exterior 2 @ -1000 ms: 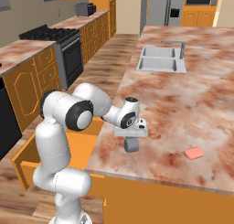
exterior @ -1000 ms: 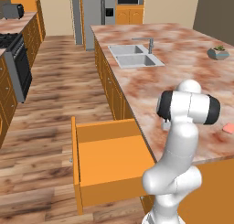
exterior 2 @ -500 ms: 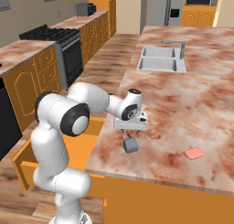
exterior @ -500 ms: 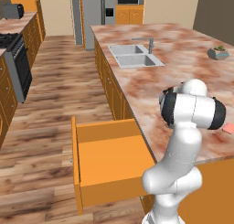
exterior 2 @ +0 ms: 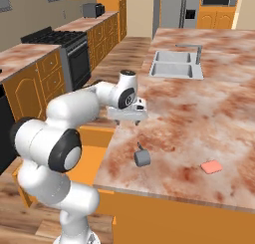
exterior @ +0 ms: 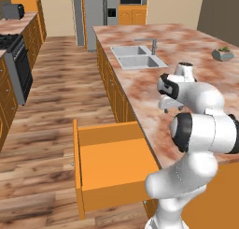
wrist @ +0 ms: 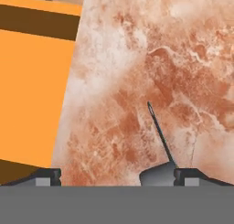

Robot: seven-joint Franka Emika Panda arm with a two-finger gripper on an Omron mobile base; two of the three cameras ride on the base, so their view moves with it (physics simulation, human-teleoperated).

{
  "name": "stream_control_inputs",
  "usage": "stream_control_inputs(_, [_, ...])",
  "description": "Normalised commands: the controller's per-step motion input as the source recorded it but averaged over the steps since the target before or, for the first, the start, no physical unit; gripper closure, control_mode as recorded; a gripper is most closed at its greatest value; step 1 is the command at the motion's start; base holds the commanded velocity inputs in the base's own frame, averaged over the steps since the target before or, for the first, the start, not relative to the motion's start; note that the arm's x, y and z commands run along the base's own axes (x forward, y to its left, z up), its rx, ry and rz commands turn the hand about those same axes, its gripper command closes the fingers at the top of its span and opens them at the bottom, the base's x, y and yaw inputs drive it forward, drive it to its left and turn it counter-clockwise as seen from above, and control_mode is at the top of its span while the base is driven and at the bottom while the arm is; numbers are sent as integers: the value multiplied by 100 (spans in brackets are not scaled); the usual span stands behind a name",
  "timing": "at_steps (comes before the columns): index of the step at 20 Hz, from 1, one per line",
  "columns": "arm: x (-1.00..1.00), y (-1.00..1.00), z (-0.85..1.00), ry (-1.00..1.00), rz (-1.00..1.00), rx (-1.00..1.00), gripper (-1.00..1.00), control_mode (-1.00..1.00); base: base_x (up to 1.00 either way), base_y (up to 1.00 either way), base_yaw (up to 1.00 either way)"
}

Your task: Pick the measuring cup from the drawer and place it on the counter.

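Since before, we see our gripper point(exterior 2: 128, 121) has risen and let go, fingers apart, measuring cup point(exterior 2: 142, 158) on the counter point(exterior 2: 219, 118) near its edge, drawer point(exterior: 112, 162) open at left.

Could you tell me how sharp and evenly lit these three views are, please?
Left base view: sharp, flat light, no glare; the drawer interior is plain orange. Right base view: crisp; the measuring cup casts little shadow on the counter. Hand view: the marbling looks soft and the cup is cut off at the bottom.
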Motion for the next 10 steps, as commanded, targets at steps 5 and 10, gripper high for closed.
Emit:
stream_control_inputs(5, [-98, 100, 13, -43, 0, -38, -100, -100, 0, 0, 0])
stream_control_inputs(10, [-100, 100, 0, -43, 0, -38, -100, -100, 0, 0, 0])
